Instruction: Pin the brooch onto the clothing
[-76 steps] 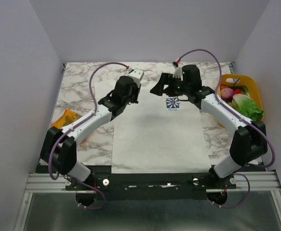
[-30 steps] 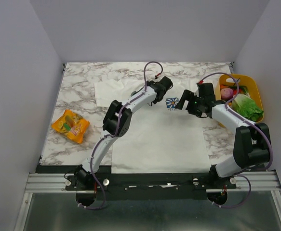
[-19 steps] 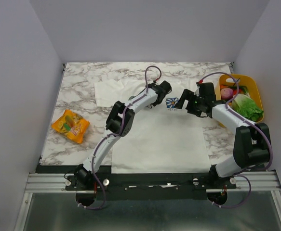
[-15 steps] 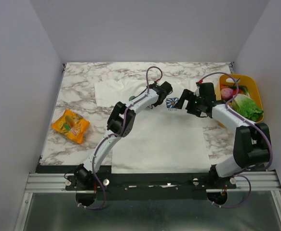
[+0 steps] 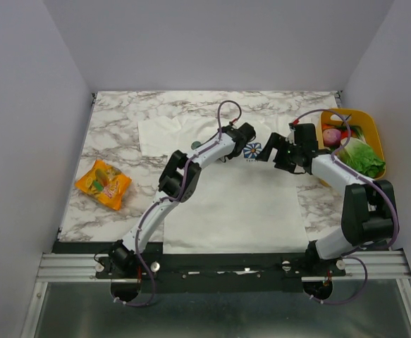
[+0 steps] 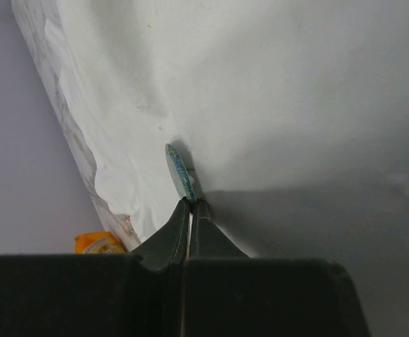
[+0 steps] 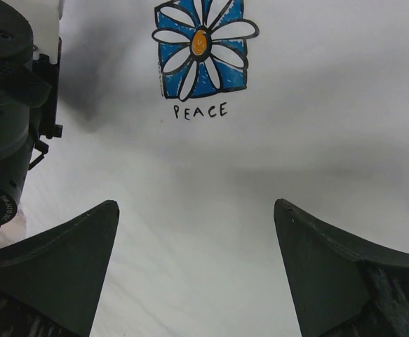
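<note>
The clothing, a white T-shirt (image 5: 233, 204), lies flat on the marble table with its blue flower print (image 5: 252, 149) on the chest. My left arm reaches across the shirt to just left of the print. In the left wrist view my left gripper (image 6: 189, 202) is shut on the lower edge of the brooch (image 6: 179, 170), a small greenish disc. It stands on edge against the white cloth (image 6: 295, 84). My right gripper (image 5: 265, 150) is just right of the print. It is wide open over bare shirt (image 7: 260, 175), with the print (image 7: 200, 49) ahead of its tips (image 7: 194, 203).
An orange snack packet (image 5: 103, 184) lies on the marble at the left, off the shirt. A yellow basket (image 5: 374, 123) of vegetables stands at the right edge. The left arm's black wrist (image 7: 8, 105) fills the left side of the right wrist view.
The left arm has stretched across the shirt and edged right toward the print. The right gripper came down beside the print earlier and has stayed open and nearly still.
</note>
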You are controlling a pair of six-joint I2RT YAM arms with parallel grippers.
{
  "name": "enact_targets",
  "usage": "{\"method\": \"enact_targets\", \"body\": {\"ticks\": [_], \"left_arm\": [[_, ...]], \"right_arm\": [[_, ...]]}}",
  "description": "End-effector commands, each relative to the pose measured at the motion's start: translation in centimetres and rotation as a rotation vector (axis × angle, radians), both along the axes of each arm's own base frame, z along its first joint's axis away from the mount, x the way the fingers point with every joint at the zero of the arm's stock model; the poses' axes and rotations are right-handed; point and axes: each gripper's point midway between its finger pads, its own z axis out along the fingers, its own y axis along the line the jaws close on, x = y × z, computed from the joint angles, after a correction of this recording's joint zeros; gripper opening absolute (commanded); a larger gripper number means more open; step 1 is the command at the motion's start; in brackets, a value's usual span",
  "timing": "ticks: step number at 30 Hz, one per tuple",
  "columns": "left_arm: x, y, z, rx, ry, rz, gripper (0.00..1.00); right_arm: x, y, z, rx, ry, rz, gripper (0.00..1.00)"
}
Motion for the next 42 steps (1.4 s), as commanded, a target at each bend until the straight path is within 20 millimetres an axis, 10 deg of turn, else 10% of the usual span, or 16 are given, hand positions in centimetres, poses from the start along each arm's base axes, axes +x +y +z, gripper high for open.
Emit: {"method": "enact_targets", "body": {"ticks": [1,11,23,42], "left_arm": [[0.3,-4.0,0.5,-0.263,-0.014,-0.021,0.00],[1.0,-7.1,4.7,-0.490,-0.088,-0.085,0.00],[0.8,-5.0,6.5,-0.671,-0.160,-0.054,0.00],[-1.3,-5.8,12.0,-1.198,-0.186,-0.179,0.00]], "right_arm": [[0.0,0.2,0.9,0.025,-0.034,0.014,1.00],[-0.1,0.4,1.0,0.030,-0.043,0.039,1.00],[0.8,1.6,1.6,0.078,-0.066,0.083,0.98],[4.9,8.6,3.5,0.184,-0.092,0.226,0.93]]}}
